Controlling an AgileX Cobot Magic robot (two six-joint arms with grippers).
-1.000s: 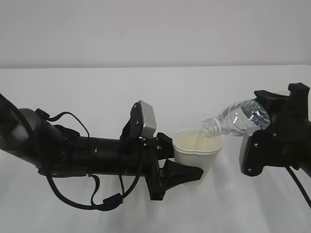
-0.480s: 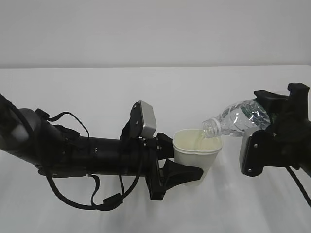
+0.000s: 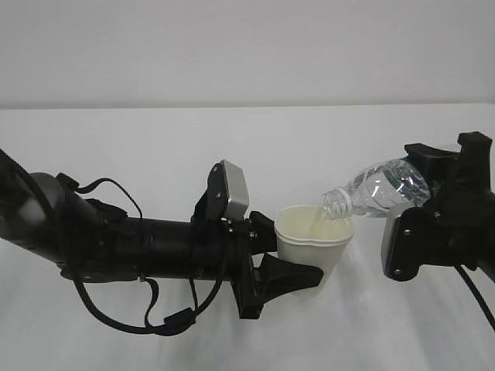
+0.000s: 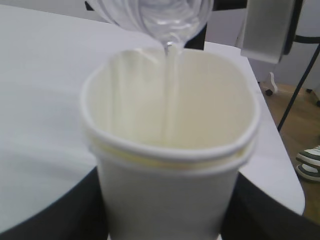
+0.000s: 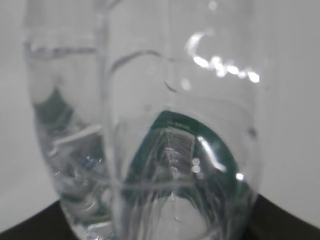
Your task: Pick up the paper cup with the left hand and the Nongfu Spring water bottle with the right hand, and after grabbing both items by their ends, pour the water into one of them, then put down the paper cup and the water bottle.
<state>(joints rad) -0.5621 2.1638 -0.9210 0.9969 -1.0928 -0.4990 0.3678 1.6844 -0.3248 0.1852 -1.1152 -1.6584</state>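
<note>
One thin stream of water [image 4: 171, 75] falls from the tilted Nongfu Spring water bottle [image 3: 380, 188] into the paper cup [image 3: 311, 247]. The left gripper [image 3: 288, 270] clasps the cup's lower body above the white table [image 3: 155, 147]; the right gripper [image 3: 430, 202] clamps the bottle's base end.
</note>
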